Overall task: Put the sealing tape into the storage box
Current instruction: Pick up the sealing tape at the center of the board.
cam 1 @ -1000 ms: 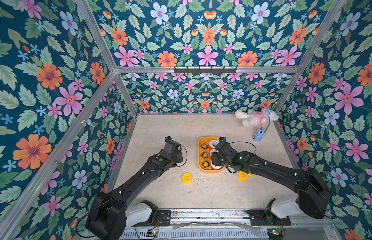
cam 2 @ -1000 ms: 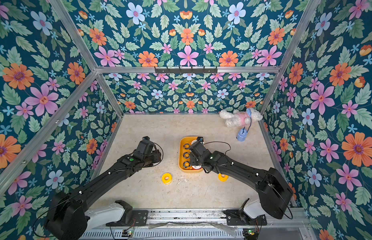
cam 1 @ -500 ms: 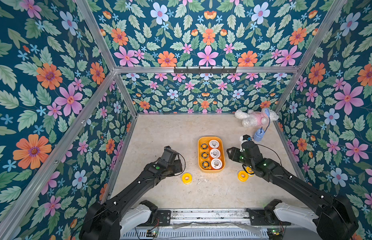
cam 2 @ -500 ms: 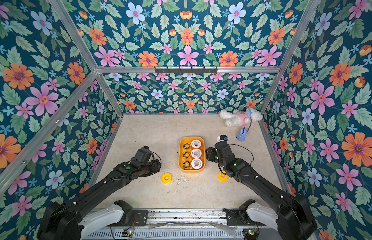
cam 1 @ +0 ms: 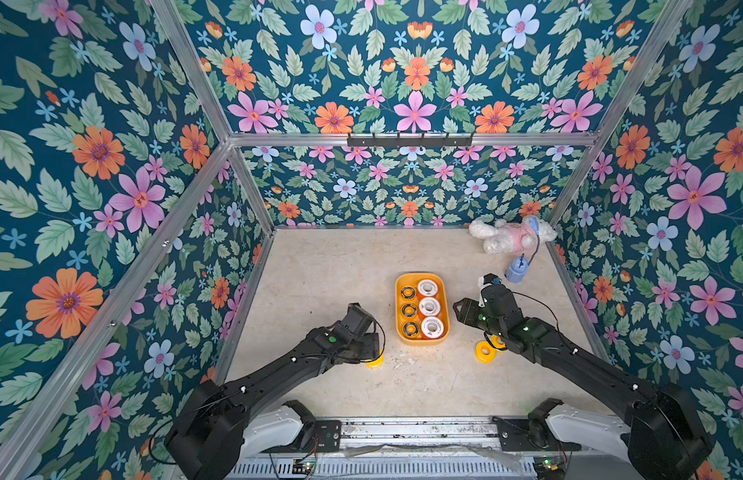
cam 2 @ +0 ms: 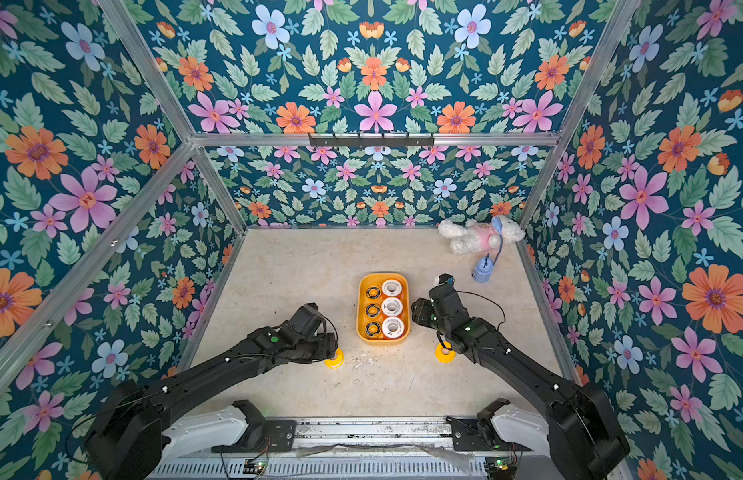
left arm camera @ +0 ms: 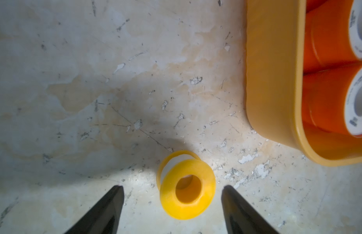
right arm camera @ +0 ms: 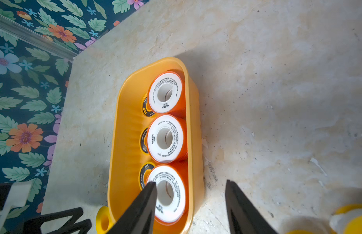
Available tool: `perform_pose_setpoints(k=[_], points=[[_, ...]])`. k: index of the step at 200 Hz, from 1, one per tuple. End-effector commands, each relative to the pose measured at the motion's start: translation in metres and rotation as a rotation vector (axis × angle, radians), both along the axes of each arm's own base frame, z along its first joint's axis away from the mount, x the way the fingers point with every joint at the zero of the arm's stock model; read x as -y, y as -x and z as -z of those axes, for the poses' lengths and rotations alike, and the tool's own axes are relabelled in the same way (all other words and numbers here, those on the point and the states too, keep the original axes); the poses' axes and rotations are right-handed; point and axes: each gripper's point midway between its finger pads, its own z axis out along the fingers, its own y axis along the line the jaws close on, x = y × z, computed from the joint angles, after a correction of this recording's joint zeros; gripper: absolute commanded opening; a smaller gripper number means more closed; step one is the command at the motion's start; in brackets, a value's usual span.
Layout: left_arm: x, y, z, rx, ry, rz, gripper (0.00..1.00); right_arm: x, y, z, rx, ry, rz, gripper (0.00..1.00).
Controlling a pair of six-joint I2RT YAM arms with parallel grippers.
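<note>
Looking down in both top views, I find my left pincer [cam 1: 370, 349] low over the table [cam 1: 320, 270]. One loose yellow spool [cam 1: 375, 361] of sealing tape peeps out just past its tips. The storage box [cam 1: 422, 341] lies near, ahead of that pincer and off toward my right arm's side. In it sit three black-faced spools [cam 1: 409, 309] in the row nearer my left pincer and three white-faced spools [cam 1: 429, 307] in the row nearer my right pincer [cam 2: 419, 312], which hangs just beside the box wall. The other yellow spools [cam 2: 444, 352], one plain to see and a second half hidden, lie behind that pincer, under its wrist. So my right arm is nearer to them and my left is nearer to the single one. From the left wrist camera, my left pincer's jaws stand wide apart and grip nothing. The yellow spool rests flat between them, about level with the tips, touching neither, somewhat nearer the jaw on the box's side. Its hole points up at me, so its axis runs along my approach and its round rim offers the same hold from any angle; I judge a short drop and a squeeze will do. From the right wrist camera, my right pincer's jaws are likewise spread and empty. The box lies ahead on the side facing my left arm, and the other yellow spools sit beyond the opposite jaw.
</note>
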Motion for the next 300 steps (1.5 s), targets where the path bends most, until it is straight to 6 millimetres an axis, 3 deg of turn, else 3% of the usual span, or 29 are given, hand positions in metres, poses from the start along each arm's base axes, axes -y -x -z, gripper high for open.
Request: perform_pose_setpoints(k=[1, 50, 104, 195, 258, 300], points=[[0.006, -0.002, 0.002, 0.011, -0.047, 0.051, 0.83, -0.001, -0.002, -0.002, 0.01, -0.008, 0.0, 0.59], [0.021, 0.008, 0.013, -0.03, -0.074, 0.143, 0.87, 0.002, -0.001, 0.004, -0.001, 0.006, 0.008, 0.59], [0.023, 0.012, 0.026, -0.058, -0.101, 0.162, 0.85, 0.001, -0.001, 0.004, 0.001, 0.008, 0.004, 0.59], [0.022, 0.009, 0.033, -0.062, -0.128, 0.149, 0.66, 0.002, 0.001, 0.006, -0.006, 0.013, 0.003, 0.6], [0.023, 0.002, 0.02, -0.029, -0.134, 0.145, 0.63, -0.001, 0.002, 0.011, -0.018, 0.007, -0.013, 0.6], [0.032, -0.028, -0.015, 0.051, -0.106, 0.132, 0.65, -0.014, -0.003, 0.012, -0.025, -0.021, -0.056, 0.6]])
